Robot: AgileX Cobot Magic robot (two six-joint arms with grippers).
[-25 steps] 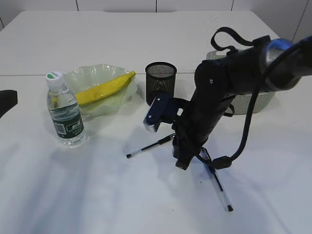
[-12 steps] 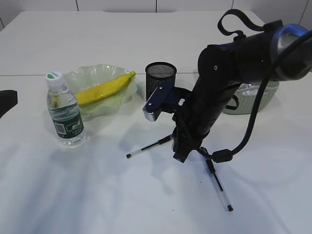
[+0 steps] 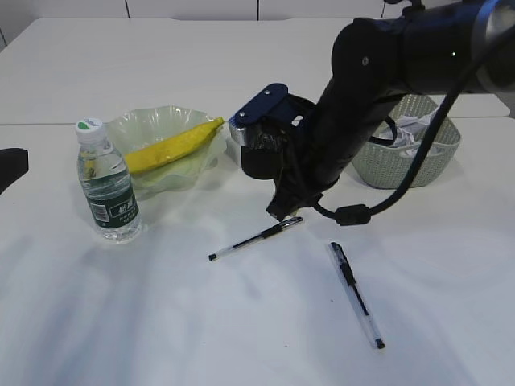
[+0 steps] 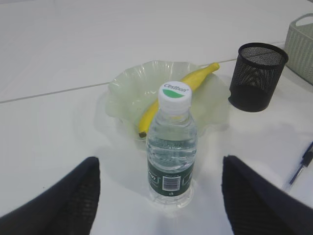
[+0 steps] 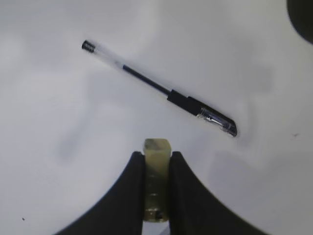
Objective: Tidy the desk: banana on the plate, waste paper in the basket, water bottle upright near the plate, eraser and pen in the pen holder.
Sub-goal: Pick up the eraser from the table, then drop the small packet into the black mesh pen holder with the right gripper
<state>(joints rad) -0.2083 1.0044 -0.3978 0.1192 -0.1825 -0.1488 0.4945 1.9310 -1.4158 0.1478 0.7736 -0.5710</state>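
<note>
Two pens (image 3: 256, 239) are left lying on the surface (image 3: 161, 322). Above them an eraser (image 5: 156, 178) is pinched in the right gripper (image 5: 156, 169); the left gripper (image 4: 159, 205) is spread wide. Carrying to the pen holder (image 4: 257, 76) is judged next, calling for alignment over its rim.

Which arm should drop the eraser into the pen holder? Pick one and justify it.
Right. The right gripper is shut on the eraser and hangs beside the pen holder. The left gripper is open and empty, back by the water bottle.
</note>
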